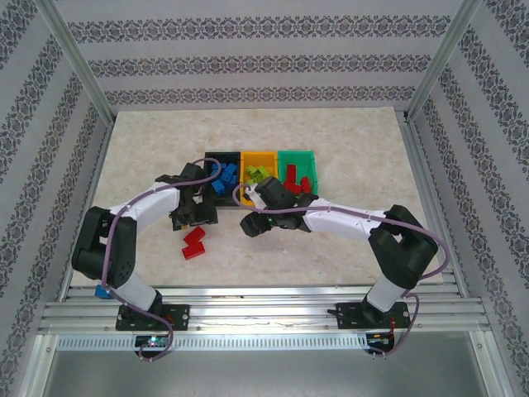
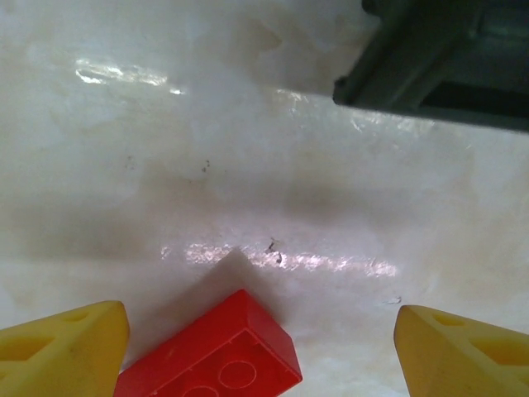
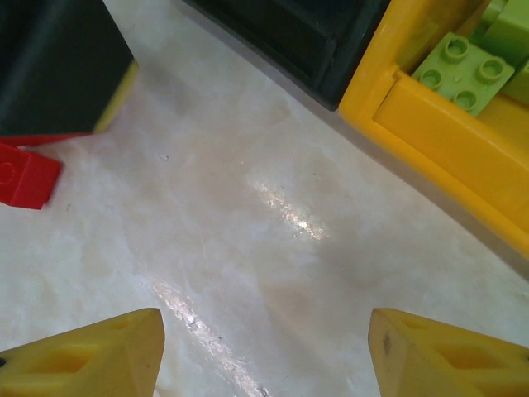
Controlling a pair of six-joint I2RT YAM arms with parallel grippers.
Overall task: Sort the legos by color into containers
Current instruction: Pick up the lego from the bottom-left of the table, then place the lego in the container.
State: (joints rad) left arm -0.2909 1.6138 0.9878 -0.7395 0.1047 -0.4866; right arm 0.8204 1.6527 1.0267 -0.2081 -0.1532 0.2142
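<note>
Three bins stand in a row at mid-table: a black bin (image 1: 211, 159) with blue legos (image 1: 221, 179), an orange-yellow bin (image 1: 258, 155) with lime legos (image 1: 256, 174), and a green bin (image 1: 296, 155) with red legos (image 1: 297, 182). Two red legos (image 1: 194, 242) lie on the table in front of the black bin. My left gripper (image 1: 192, 222) hovers open just above them. One red lego (image 2: 215, 360) lies studs-down between its yellow fingers (image 2: 66, 356), nearer the left one. My right gripper (image 1: 250, 225) is open over bare table, its fingers (image 3: 450, 356) holding nothing.
The right wrist view has the orange-yellow bin's wall (image 3: 430, 107), a lime lego (image 3: 463, 70) inside it, the black bin's corner (image 3: 289, 33) and a red lego (image 3: 25, 174) at the left. A small blue object (image 1: 103, 291) sits by the left arm's base.
</note>
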